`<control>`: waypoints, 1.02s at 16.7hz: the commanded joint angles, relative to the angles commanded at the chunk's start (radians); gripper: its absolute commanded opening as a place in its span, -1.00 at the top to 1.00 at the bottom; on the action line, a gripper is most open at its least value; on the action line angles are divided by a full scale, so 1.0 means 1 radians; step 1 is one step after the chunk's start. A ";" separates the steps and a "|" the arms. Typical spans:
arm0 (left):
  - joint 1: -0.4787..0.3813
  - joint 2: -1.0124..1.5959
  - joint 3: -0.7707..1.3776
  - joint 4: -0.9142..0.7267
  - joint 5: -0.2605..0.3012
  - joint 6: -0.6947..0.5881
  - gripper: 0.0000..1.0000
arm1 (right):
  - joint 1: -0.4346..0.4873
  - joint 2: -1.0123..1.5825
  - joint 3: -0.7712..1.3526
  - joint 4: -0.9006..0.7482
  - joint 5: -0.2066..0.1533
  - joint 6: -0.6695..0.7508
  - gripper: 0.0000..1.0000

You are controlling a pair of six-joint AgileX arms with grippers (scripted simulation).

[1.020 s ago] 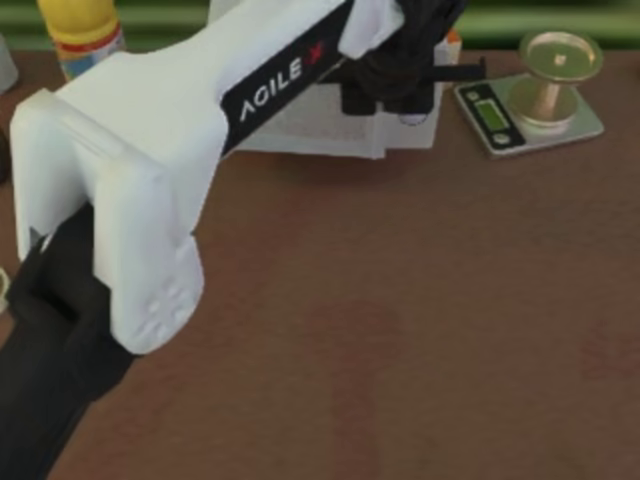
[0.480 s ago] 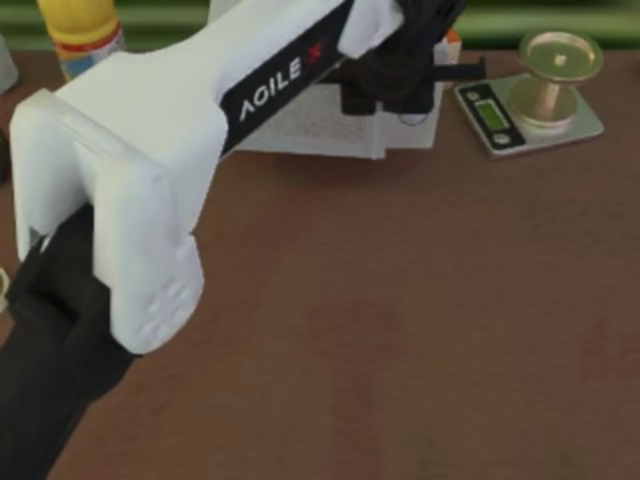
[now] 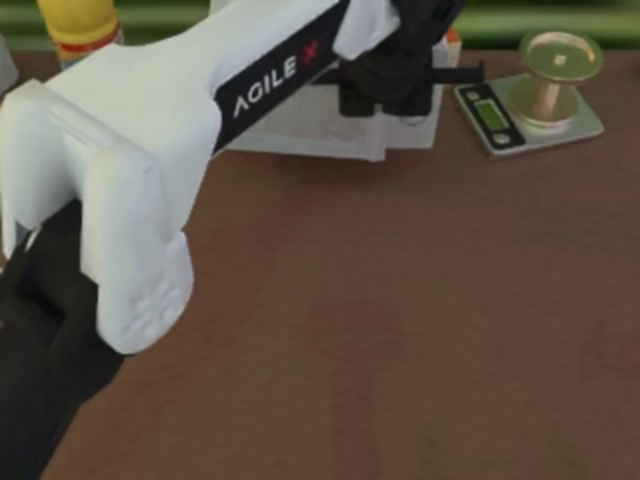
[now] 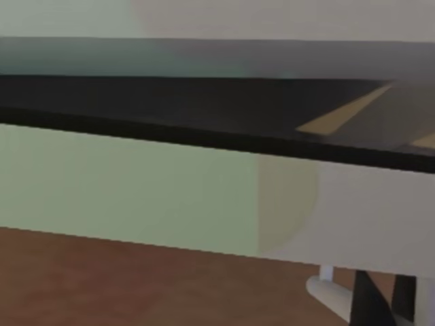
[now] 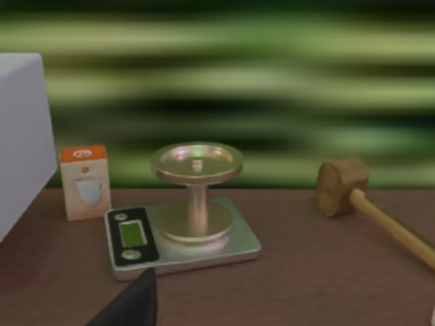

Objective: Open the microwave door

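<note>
White plastic of the left arm across the upper left of the top view, ending in the black left gripper (image 3: 385, 95) at the upper middle, right over the front of the microwave (image 3: 410, 128). Pressed in at the microwave door (image 3: 300, 125), whose speckled mesh window shows pale just left of the gripper. Cannot tell whether open or clamped on anything: dark body in the way from above, and only part of the dark fingers by a white handle-like piece at the lower right of the left wrist view, below a dark band, a pale green face and a white panel up close, with brown table beneath. Cannot tell either how far ajar the door stands.

Judged step: engaging the door at its edge, swing not clearly made. Next move likely calls for a firm catch on the free edge, then a pull along an arc about the hinge, away from the oven front and out over the bare brown table (image 3: 400, 330), not a straight tug that could drag the whole box.

Off the top view, the right gripper (image 5: 132, 305): parked low at the bottom of its wrist view, facing the kitchen scale (image 5: 183, 234); grip state not to be told.
</note>
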 joint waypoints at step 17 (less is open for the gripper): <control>0.005 -0.119 -0.217 0.116 0.026 0.063 1.00 | 0.000 0.000 0.000 0.000 0.000 0.000 -1.00</control>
